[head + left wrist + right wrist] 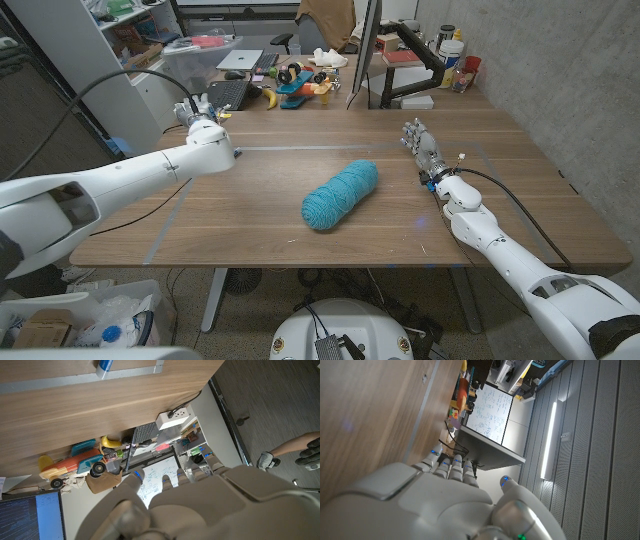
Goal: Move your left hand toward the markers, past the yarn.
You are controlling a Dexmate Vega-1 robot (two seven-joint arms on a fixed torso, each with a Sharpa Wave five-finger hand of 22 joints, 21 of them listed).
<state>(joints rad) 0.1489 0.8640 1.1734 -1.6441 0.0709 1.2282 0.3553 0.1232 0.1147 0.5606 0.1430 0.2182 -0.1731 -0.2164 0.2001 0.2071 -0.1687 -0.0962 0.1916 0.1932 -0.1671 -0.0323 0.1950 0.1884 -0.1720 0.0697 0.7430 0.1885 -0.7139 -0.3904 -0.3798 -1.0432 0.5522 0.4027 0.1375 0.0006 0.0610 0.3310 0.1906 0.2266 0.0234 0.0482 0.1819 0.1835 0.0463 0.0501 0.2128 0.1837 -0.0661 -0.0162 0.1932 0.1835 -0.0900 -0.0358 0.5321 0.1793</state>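
Wooden worktop (pixel 300 170) fills the scene, with a teal yarn skein (pixel 340 194) lying on its side near the middle, touched by nothing. A marker is something I can pick out on the worktop near the left hand. Left hand (pixel 204 115) hangs over the far left part of the worktop, well apart from the yarn, fingers apart and holding nothing (its own wrist camera looks past the fingers (pixel 137 476) to a toy plane (pixel 70 465)). Right hand (pixel 421 145) stands near the right side, fingers extended and empty.
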